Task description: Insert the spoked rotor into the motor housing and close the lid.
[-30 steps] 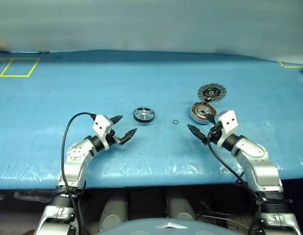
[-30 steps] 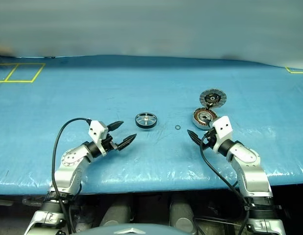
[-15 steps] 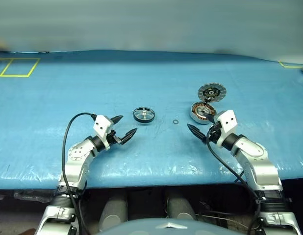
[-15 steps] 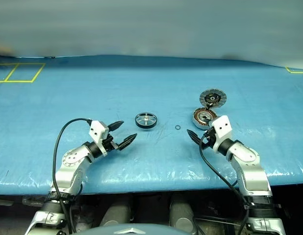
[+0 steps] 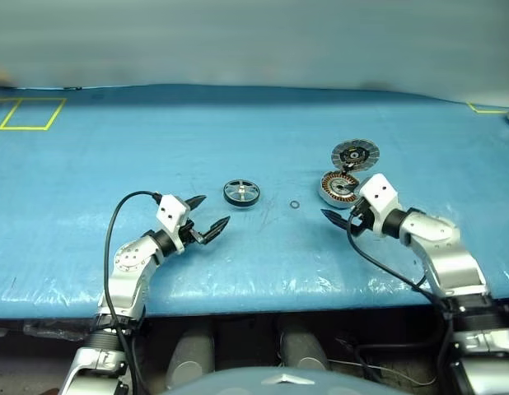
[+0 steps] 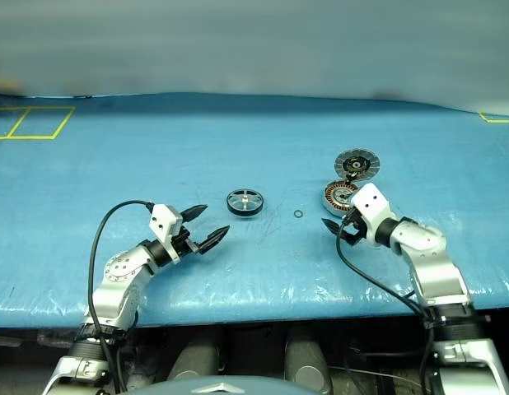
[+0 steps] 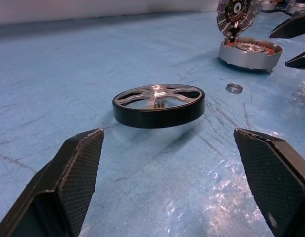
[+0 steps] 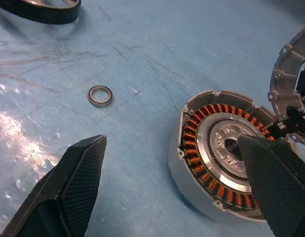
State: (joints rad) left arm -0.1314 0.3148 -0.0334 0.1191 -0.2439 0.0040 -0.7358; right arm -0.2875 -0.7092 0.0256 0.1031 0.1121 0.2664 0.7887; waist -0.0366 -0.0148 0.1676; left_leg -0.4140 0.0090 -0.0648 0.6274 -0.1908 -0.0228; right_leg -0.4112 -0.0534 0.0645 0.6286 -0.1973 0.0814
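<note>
The spoked rotor [image 5: 241,192], a dark-rimmed wheel with silver spokes, lies flat on the blue table mid-centre. Right of it sits the motor housing [image 5: 340,188], a silver cup with copper windings [image 8: 198,129], and its lid [image 5: 356,155] stands swung open on the far side. My left gripper [image 5: 208,211] is open, level, a short way before the rotor, which sits between its fingers [image 7: 76,165] in the left wrist view. My right gripper [image 5: 341,209] is open, tilted down, just in front of the housing [image 8: 211,197]; one finger [image 8: 273,173] overlaps the housing's rim.
A tiny thin metal ring [image 5: 295,205] lies on the table between rotor and housing, also seen as the ring [image 8: 100,96] in the right wrist view. Yellow tape squares [image 5: 28,113] mark the far left. The table's near edge [image 5: 263,300] runs just behind both wrists.
My right arm has swung outward to the right and its wrist has rolled, bringing the gripper closer to the housing. The left arm, rotor, ring and housing have not moved.
</note>
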